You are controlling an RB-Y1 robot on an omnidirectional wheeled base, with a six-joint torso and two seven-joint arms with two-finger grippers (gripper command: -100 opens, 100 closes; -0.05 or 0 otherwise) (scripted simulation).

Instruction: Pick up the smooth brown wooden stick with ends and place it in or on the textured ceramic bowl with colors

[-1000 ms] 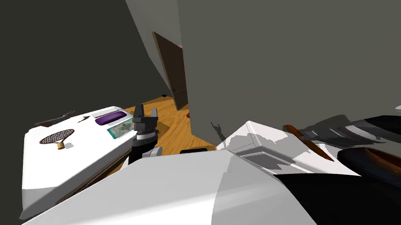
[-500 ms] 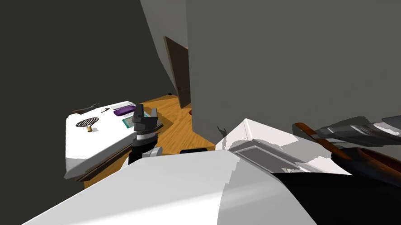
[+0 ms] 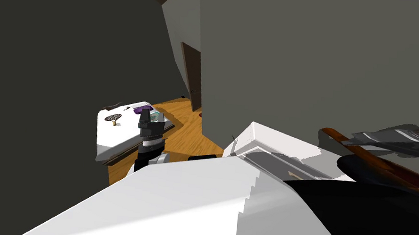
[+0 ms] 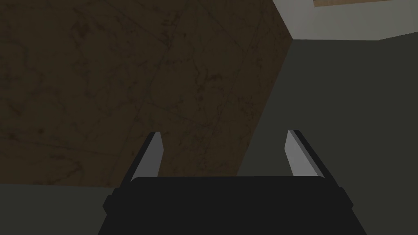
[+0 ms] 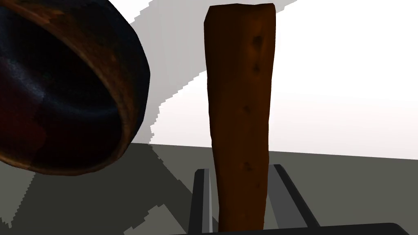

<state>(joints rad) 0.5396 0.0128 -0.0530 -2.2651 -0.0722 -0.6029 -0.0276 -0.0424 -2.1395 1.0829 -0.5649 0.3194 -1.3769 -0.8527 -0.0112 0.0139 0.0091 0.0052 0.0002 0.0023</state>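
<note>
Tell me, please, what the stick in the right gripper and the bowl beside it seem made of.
Stick: wood, smooth reddish brown, with small dark knots. Bowl: probably glazed ceramic, given its glossy dark bluish inside, reddish patch and brown rim; not certain.

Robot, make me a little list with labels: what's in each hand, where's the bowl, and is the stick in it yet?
Right hand: right gripper shut on the brown stick
Left hand: left gripper open, holding nothing
Bowl: dark bowl with a brown rim, beside the stick, apart from it
Behind the stick: white surface
Stick in bowl: not yet
</note>
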